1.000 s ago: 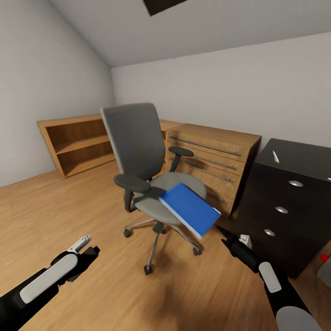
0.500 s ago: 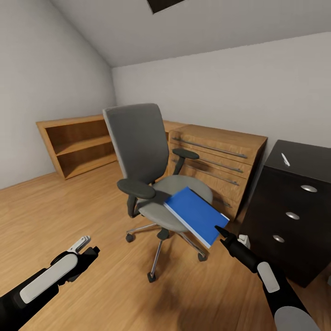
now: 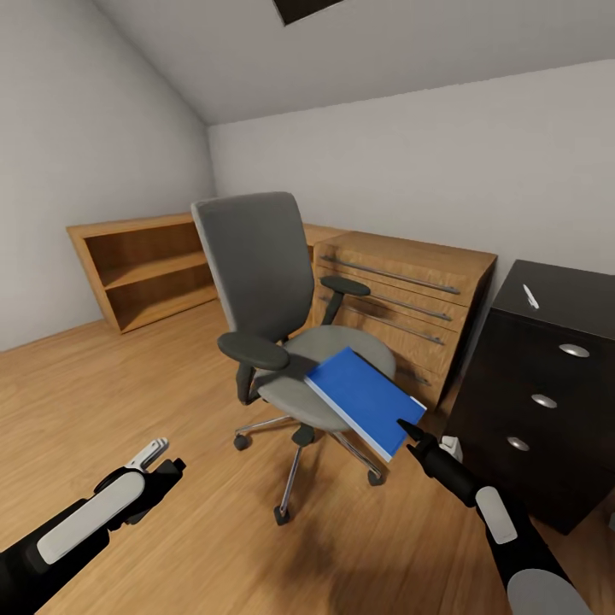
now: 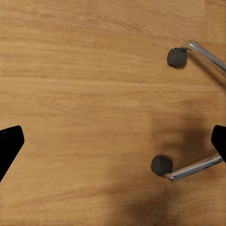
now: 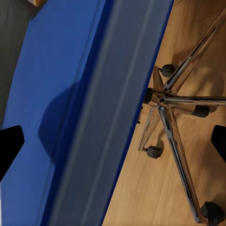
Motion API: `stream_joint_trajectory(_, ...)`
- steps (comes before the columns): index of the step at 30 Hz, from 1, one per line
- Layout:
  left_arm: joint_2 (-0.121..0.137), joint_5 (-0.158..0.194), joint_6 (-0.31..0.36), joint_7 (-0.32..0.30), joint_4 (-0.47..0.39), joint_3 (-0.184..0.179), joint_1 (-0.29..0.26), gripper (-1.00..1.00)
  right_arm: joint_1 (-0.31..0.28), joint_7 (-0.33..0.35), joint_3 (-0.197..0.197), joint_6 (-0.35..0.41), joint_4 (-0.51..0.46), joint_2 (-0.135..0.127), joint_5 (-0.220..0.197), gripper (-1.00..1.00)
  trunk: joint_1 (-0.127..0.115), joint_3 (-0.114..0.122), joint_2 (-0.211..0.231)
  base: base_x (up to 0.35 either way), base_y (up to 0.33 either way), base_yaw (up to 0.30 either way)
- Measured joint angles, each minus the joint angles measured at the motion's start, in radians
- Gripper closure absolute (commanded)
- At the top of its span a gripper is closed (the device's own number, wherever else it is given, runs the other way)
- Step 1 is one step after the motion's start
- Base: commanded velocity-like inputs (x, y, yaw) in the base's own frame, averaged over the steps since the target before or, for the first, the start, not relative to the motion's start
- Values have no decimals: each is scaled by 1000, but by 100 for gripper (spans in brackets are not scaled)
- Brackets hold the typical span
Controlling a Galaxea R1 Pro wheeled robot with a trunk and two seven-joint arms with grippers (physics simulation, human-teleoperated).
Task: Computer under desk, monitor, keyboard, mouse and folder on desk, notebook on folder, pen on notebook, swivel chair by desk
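Left pincer [image 3: 162,457] low over the wood floor [image 3: 128,401], jaws spread wide; swivel chair [image 3: 273,299] at centre, blue folder [image 3: 363,401] overhanging its seat edge; right pincer [image 3: 408,430] open at the folder's near corner; pen [image 3: 530,296] atop the black cabinet [image 3: 547,376].

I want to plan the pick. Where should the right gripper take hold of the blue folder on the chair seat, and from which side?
Probably the folder's corner overhanging the swivel chair's seat front, approached from the robot's side, where the right gripper is open. That edge is free above and below, so fingers could close across its thin thickness.
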Motion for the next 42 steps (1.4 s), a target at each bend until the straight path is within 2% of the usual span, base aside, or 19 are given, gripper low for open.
stream_joint_trajectory(9, 0, 0, 0, 0, 0, -11, 0, -100, 0, 2, 0, 0, 0, 1, 0, -100, 0, 0, 0, 0, 0, 0)
stream_joint_trajectory(16, 0, 0, 0, 0, 0, -15, 0, -100, 0, 14, 28, 0, -1, 1, -1, -100, 0, 0, 0, 0, 0, 0)
stream_joint_trajectory(25, -1, 0, 0, 0, 0, -15, 0, -100, 0, 35, 32, 1, -2, 1, -1, -100, 0, 0, 0, 0, 0, 0)
stream_joint_trajectory(31, -2, 0, 0, 0, 0, -16, 0, -100, 0, 52, 49, 1, -2, 1, -1, -100, 0, 0, 0, 0, 0, 0)
stream_joint_trajectory(36, -2, 0, 0, 0, 0, -34, 0, -100, 0, 58, 62, 2, -2, 1, -1, -100, 0, 0, 0, 0, 0, 0)
stream_joint_trajectory(42, -2, 0, 0, 0, 1, -38, 0, -100, 1, 59, 79, 2, -1, 1, -1, -100, 0, 0, 0, 0, 0, 0)
